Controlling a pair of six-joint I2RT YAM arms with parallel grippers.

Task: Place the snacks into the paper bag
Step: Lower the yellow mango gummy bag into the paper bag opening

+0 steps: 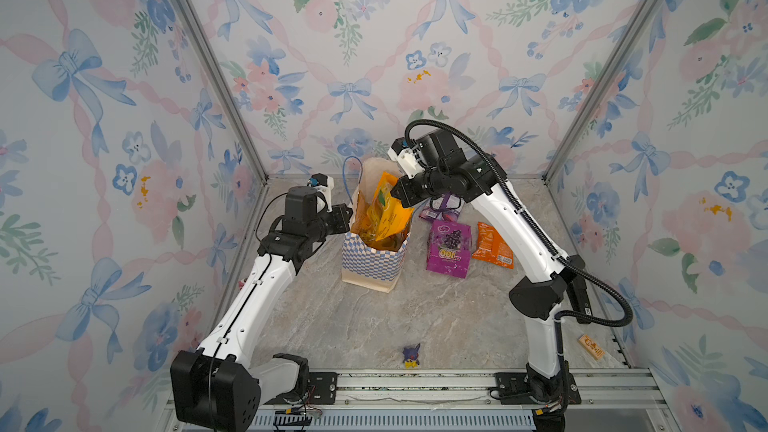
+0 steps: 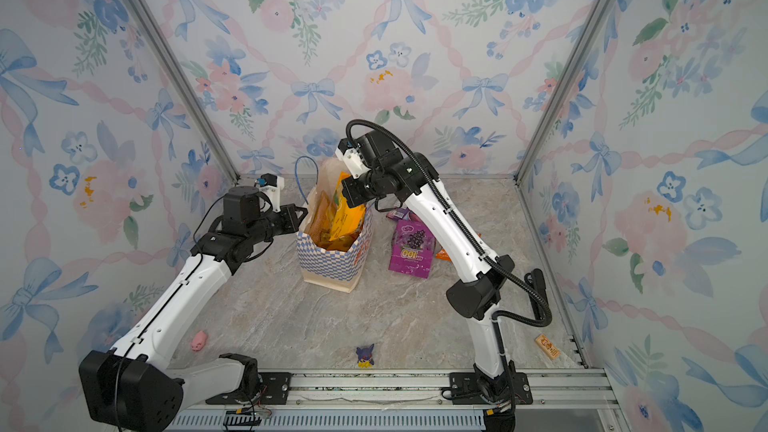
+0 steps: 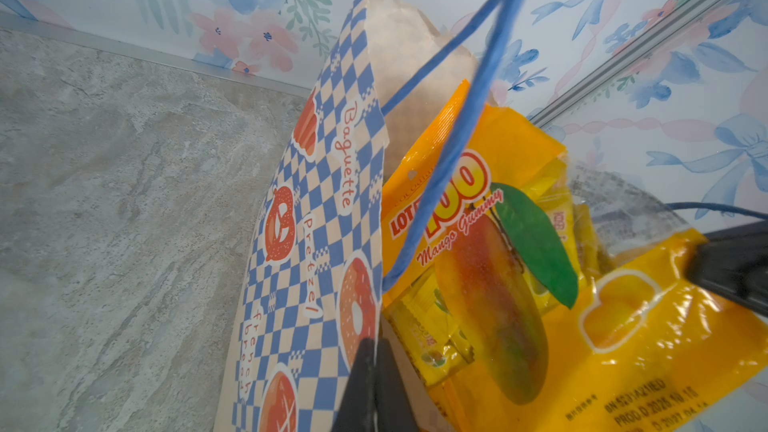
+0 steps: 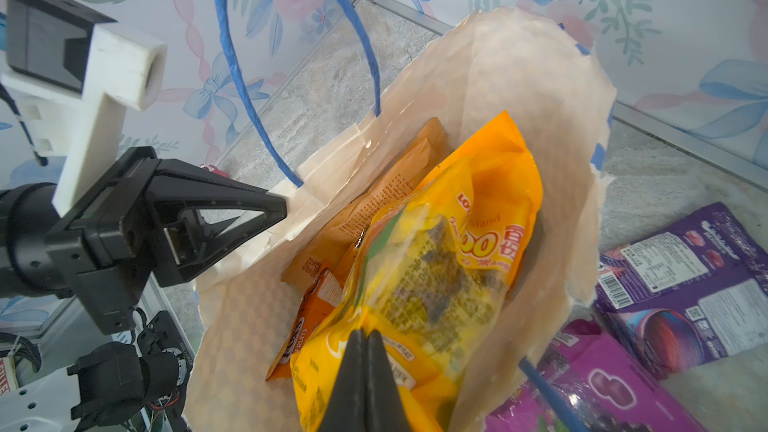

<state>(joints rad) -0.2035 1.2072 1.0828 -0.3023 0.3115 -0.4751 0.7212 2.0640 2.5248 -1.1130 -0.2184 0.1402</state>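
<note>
Bag (image 3: 316,209) printed "Baguette", left pincer (image 3: 370,344) pinching rim, right pincer (image 4: 368,332) gripping yellow packet (image 4: 436,284) beside "LOT 100 Mango Gummy" (image 3: 490,268).

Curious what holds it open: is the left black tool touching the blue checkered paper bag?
Touching. The right wrist view shows the left tool pinching the rim of the checkered paper bag.

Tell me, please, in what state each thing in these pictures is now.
paper bag: upright, mouth open.
left gripper: shut on the paper bag's rim.
mango gummy packet: partly inside the bag, top sticking out.
right gripper: shut on the mango gummy packet.
purple grape packet: lying on the table, outside the bag.
orange packet: lying on the table.
figurine: standing upright.
</note>
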